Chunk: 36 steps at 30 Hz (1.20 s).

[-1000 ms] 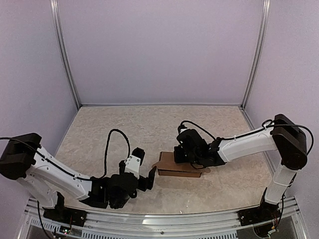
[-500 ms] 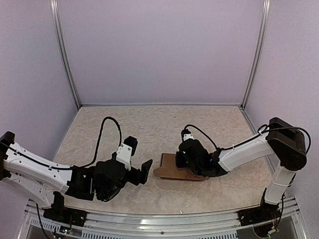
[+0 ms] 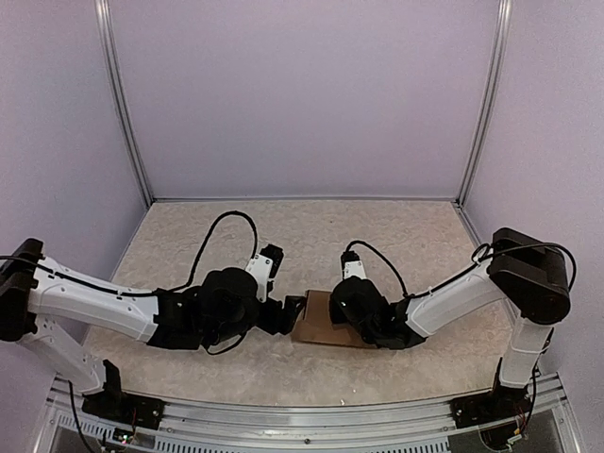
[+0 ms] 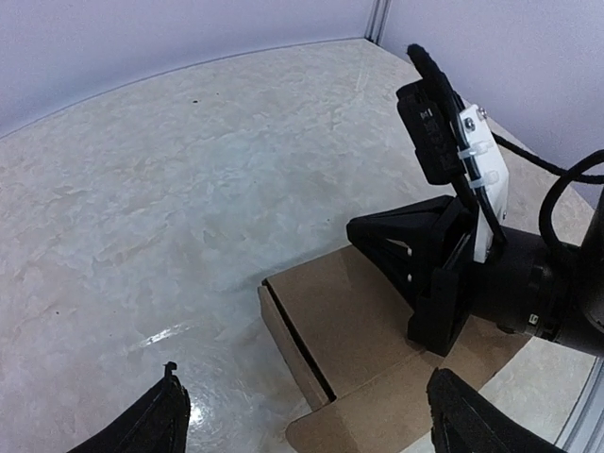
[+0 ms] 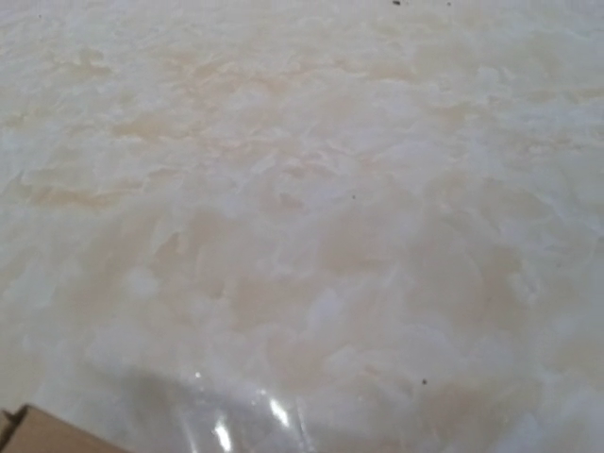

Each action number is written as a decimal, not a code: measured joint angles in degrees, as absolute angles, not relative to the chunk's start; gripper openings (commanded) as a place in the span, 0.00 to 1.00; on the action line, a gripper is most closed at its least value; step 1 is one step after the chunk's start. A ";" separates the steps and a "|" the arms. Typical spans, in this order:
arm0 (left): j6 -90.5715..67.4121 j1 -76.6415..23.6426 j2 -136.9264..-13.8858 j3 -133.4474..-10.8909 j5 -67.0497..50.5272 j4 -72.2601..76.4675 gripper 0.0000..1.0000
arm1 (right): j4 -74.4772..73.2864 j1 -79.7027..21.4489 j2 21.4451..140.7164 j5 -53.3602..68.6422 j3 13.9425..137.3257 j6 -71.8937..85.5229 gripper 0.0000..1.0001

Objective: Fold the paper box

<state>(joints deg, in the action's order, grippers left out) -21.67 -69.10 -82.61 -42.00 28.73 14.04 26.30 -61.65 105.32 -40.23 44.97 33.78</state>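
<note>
The paper box [image 3: 314, 327] is a flat brown cardboard carton lying on the table a little right of centre. In the left wrist view the paper box [image 4: 354, 316] shows a narrow slit along its left edge and a flap at its near end. My left gripper [image 3: 287, 312] is open at the box's left end, and its fingertips [image 4: 151, 425] straddle the near flap without touching it. My right gripper [image 3: 348, 304] is shut, with its black fingers [image 4: 437, 316] resting on the box's top face. The right wrist view shows only a corner of the paper box [image 5: 28, 436].
The beige marbled table [image 3: 283, 236] is enclosed by lavender walls with metal posts [image 3: 127, 142] at the back corners. A metal rail [image 3: 302, 415] runs along the near edge. Black cables [image 3: 217, 241] loop above both arms.
My left arm has swung up and to the right, bringing its open gripper to the box's left end. The right gripper has barely moved on the box, staying shut.
</note>
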 measured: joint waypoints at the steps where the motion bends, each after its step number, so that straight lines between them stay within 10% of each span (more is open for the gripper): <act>1: -21.82 -68.69 -83.64 -42.48 27.24 13.96 0.84 | 26.81 -61.98 105.47 -40.84 44.86 33.50 0.00; 18: -32.27 -58.30 -99.57 -42.13 0.82 22.39 0.42 | 25.30 -63.26 103.74 -42.00 43.77 29.32 0.00; 36: -34.26 -58.04 -101.01 -42.04 -3.07 25.19 0.34 | 9.78 -62.65 85.19 -38.26 44.12 26.30 0.27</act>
